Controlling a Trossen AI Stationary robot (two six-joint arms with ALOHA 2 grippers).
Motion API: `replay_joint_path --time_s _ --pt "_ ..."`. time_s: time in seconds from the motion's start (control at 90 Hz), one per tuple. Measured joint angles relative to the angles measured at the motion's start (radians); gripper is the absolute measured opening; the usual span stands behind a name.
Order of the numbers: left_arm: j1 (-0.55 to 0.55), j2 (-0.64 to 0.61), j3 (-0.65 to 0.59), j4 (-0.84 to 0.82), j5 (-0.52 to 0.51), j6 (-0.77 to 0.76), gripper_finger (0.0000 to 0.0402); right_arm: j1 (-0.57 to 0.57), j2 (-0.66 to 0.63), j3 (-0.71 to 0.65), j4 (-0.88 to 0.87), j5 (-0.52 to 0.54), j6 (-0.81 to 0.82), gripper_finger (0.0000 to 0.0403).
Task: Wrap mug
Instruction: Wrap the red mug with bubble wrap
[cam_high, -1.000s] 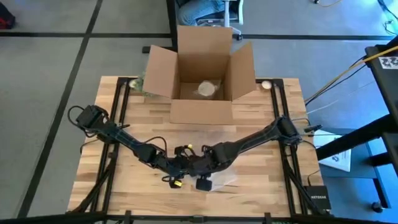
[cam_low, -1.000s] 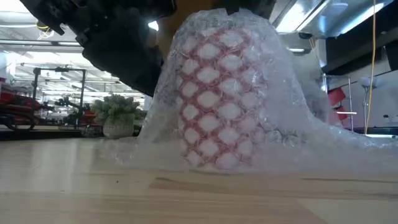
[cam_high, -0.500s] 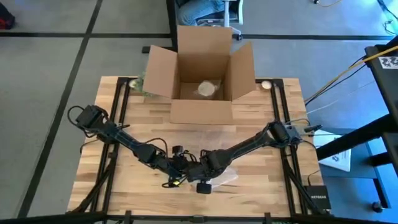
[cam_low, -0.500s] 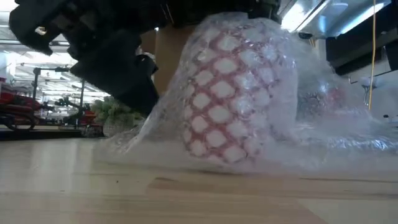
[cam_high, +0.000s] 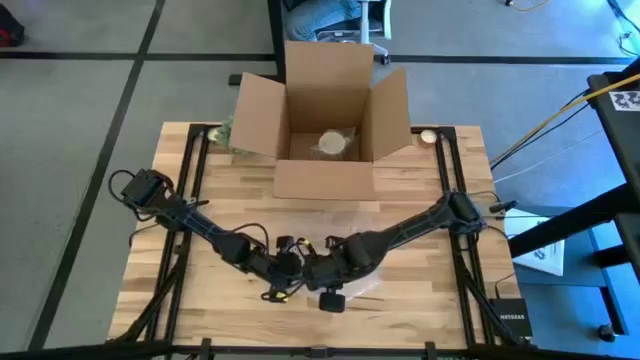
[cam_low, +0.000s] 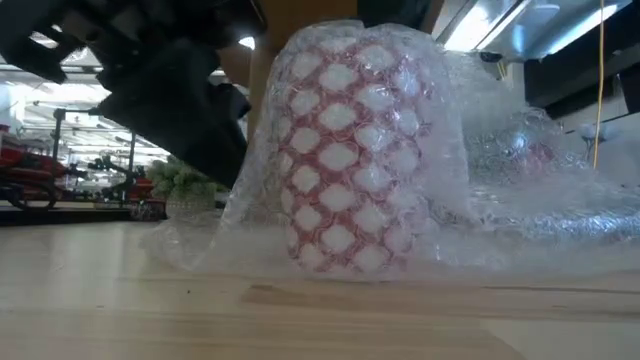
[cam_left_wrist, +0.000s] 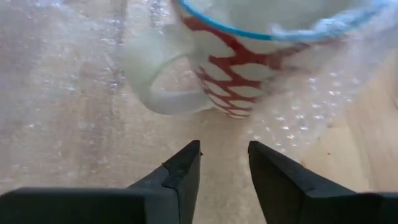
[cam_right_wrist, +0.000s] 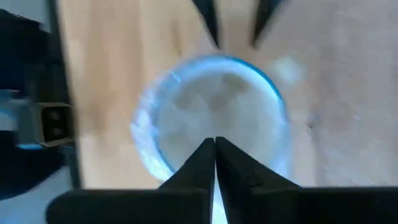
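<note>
Mug (cam_low: 350, 165), white with a red lattice pattern and a blue rim, stands upright on the pale wooden table (cam_high: 420, 190) under a lumpy sheet of clear bubble wrap (cam_low: 520, 195), well in front of the open cardboard box (cam_high: 322, 130). The left gripper (cam_left_wrist: 222, 163) sits just beside the mug's handle with fingers parted and empty. The right gripper (cam_right_wrist: 215, 148) hangs over the mug's round mouth, fingers pressed together.
</note>
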Motion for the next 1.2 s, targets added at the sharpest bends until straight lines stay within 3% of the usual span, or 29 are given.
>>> replay_joint_path --time_s 0.389,0.633,0.789,0.989,1.1,1.2 --pt "-0.004 0.000 -0.001 -0.009 0.001 0.020 0.0120 -0.010 0.013 -0.242 0.272 0.036 0.068 0.0000" --pt "-0.003 0.000 -0.002 -0.007 0.001 0.023 0.0120 -0.010 0.009 -0.299 0.381 -0.050 0.066 0.0000" --pt "-0.003 0.000 -0.002 -0.003 -0.001 0.024 0.0120 -0.010 0.005 -0.216 0.310 -0.059 0.032 0.0000" --pt "-0.003 -0.035 0.006 -0.033 -0.008 0.022 0.0120 0.001 -0.008 -0.025 0.067 -0.062 0.015 0.0000" --pt "-0.003 -0.063 0.006 -0.063 -0.015 0.018 0.0120 0.040 -0.010 0.054 -0.090 -0.031 0.074 0.0000" --pt "-0.003 -0.067 0.006 -0.046 0.018 0.021 0.0120 0.106 -0.019 0.036 -0.203 0.024 0.165 0.0000"
